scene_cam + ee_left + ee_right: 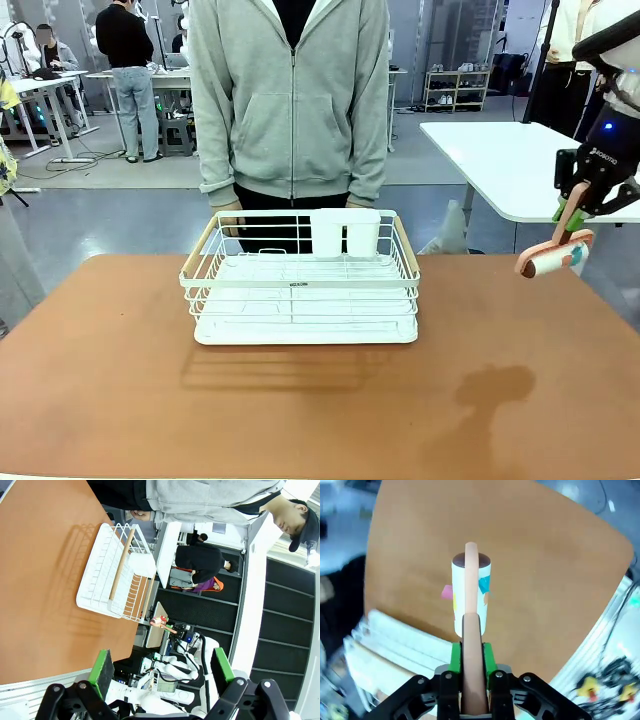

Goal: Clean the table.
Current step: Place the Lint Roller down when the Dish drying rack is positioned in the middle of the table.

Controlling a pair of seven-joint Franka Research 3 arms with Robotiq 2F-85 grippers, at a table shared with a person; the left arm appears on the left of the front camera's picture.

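At the right edge of the frame, the right gripper [574,214] pinches the handle of a lint roller [551,260] above the reddish-brown table [320,400] filling the lower frame. The left gripper [162,667] is spread. Lower the roller flat, avoiding the centre dish rack [300,278].

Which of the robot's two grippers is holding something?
The right gripper, shut on the pink handle of a lint roller above the table. The left gripper is open, with nothing between its pads.

Small white "ROBOTIQ" lettering, probably, on right gripper [577,215], dish rack [300,285] label unreadable
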